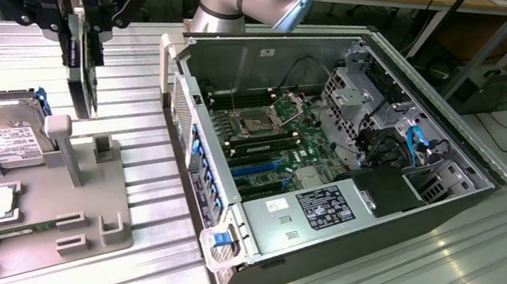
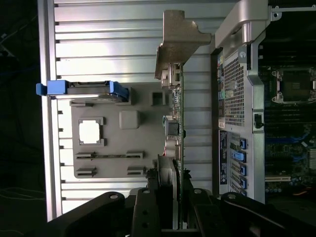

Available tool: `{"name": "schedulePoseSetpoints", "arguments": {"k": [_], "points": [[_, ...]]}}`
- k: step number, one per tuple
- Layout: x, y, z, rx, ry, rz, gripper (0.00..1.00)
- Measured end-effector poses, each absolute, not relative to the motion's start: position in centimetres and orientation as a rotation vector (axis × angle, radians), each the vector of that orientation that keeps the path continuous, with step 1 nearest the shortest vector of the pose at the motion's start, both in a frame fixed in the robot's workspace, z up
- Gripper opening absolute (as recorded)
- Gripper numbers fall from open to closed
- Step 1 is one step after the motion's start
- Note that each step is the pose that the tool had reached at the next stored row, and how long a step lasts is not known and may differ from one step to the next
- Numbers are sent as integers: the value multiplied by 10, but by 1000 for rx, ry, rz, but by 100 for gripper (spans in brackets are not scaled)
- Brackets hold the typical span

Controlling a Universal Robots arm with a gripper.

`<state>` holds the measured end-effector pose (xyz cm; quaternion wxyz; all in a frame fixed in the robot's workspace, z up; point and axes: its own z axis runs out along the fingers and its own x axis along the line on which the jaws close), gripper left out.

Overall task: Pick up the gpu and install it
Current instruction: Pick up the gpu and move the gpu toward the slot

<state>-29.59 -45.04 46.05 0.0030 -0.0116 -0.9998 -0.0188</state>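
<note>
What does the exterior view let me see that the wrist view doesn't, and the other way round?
Exterior view: the arm's silver body, the hard drive's white label and blue cables inside the computer case. Wrist view: the gpu edge-on, with its pale bracket and the case's perforated rear panel. Both: the pincer shut on the gpu, the grey holder tray and the motherboard's processor socket.

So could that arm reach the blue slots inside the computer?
Probably yes: the gripper holds the gpu in the air beside the computer case, whose open side faces up, leaving the blue slots uncovered.
</note>
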Motion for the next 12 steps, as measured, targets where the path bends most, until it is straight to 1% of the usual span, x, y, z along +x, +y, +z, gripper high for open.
{"name": "schedulePoseSetpoints", "arguments": {"k": [12], "points": [[-285,-450,460,-36,-3135,-59,28]]}}
